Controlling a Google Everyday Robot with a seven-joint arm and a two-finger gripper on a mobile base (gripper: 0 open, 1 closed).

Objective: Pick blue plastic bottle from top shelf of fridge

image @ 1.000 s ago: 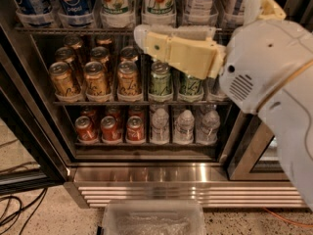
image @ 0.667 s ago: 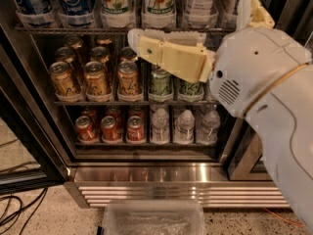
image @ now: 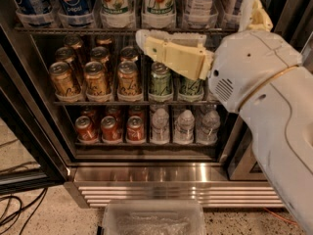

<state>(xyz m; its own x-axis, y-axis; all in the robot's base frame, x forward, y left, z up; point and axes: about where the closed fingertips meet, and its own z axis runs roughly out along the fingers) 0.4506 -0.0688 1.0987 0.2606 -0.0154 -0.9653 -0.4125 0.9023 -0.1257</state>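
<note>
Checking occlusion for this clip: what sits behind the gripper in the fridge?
The gripper hangs before the middle rack; two green cans show beneath it, partly covered. Anything deeper is hidden.

Gripper [image: 143, 39] before top shelf [image: 73, 30] edge (blue Pepsi bottle [image: 74, 1] leftward).

Gold cans [image: 96, 80], water bottles [image: 185, 126], clear bin [image: 152, 205]

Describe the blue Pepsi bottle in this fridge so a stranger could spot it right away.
In the drinks fridge, find the top shelf, the rack of tall bottles above the cans. The Pepsi bottle stands second from the left, up and left of the cream gripper. Unlike the pale bottles on its right, it is dark blue with a round Pepsi logo.
</note>
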